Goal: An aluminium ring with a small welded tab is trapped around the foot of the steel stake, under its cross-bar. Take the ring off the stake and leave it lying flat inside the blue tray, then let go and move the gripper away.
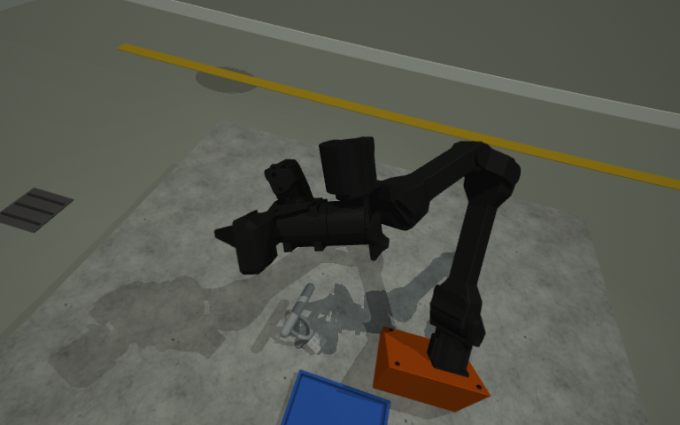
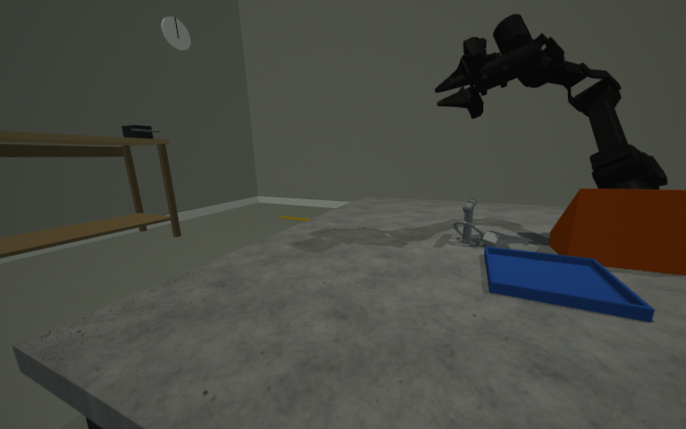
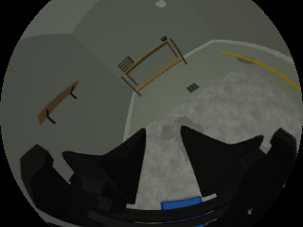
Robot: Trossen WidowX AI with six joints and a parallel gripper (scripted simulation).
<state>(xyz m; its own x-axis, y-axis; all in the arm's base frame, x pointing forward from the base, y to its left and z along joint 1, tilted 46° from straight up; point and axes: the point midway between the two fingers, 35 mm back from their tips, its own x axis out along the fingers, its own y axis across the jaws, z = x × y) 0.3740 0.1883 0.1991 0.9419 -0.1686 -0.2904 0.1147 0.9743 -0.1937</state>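
Note:
The steel stake (image 1: 304, 300) (image 2: 468, 227) stands upright on the table, its cross-bar on top. The aluminium ring (image 1: 309, 326) (image 2: 455, 227) is around the stake below the cross-bar; it looks tilted, higher on the left in the exterior view. Its pale tab (image 2: 489, 237) is low at the right, on the side towards the tray. The blue tray (image 1: 328, 407) (image 2: 543, 273) (image 3: 182, 204) is empty. My gripper (image 2: 436, 96) (image 3: 163, 130) is partly open with nothing between its fingers, high above the table and well away from the ring. The stake and ring are not visible in the wrist view.
An orange block (image 1: 417, 376) (image 2: 633, 228) under the arm's base stands beside the tray. The grey stone table (image 1: 149, 252) (image 2: 347, 329) (image 3: 246, 109) carries the stake and tray. A wooden bench (image 2: 60, 233) (image 3: 158, 74) stands beyond it on the floor.

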